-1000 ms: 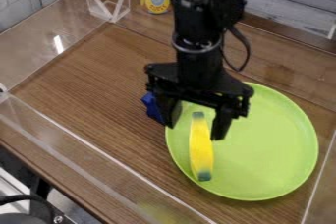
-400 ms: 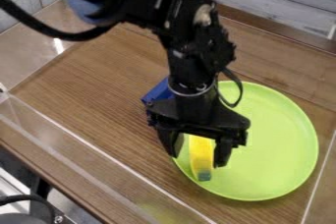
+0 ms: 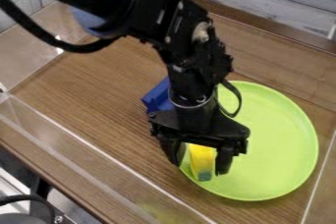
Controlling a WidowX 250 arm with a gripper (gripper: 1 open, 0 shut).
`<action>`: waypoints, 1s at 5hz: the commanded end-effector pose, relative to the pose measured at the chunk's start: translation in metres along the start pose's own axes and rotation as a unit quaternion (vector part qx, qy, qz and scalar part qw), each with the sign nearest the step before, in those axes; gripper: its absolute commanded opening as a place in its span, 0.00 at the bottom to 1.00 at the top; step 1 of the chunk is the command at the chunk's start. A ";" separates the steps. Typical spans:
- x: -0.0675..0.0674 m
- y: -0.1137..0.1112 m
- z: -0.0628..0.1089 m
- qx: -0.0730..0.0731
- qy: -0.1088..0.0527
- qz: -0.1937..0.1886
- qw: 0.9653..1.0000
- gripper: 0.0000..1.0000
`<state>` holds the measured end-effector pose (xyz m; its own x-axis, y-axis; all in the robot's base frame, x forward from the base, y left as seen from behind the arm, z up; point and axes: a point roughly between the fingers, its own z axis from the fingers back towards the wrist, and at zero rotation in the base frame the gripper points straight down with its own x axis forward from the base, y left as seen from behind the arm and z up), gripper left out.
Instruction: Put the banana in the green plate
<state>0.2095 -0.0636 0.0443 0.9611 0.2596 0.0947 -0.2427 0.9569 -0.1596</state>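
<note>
Tool (image 3: 203, 165) spread wide, astride the banana (image 3: 201, 157) on the green plate (image 3: 273, 141). Its long axis runs near to far, dark tip near. Writing: none readable.

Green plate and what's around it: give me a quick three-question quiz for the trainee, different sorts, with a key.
1. True or false: the yellow banana lies within the rim of the lime-green plate.
2. Multiple choice: which thing sits on the wooden tabletop just outside the plate?
a) a red cup
b) a blue block
c) a metal spoon
3. Fill in the blank: the black claw is positioned over the ______, partly hiding it from the camera.

Key: 1 true; 2 b; 3 banana
</note>
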 end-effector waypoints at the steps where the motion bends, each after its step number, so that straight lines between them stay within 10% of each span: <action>1: 0.005 -0.001 -0.001 -0.010 -0.014 0.008 1.000 1.00; 4: 0.004 -0.002 -0.014 -0.017 -0.017 0.021 0.999 1.00; 5: 0.004 -0.002 -0.012 -0.017 -0.016 0.018 1.000 0.00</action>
<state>0.2101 -0.0659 0.0268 0.9512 0.2938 0.0942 -0.2735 0.9443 -0.1830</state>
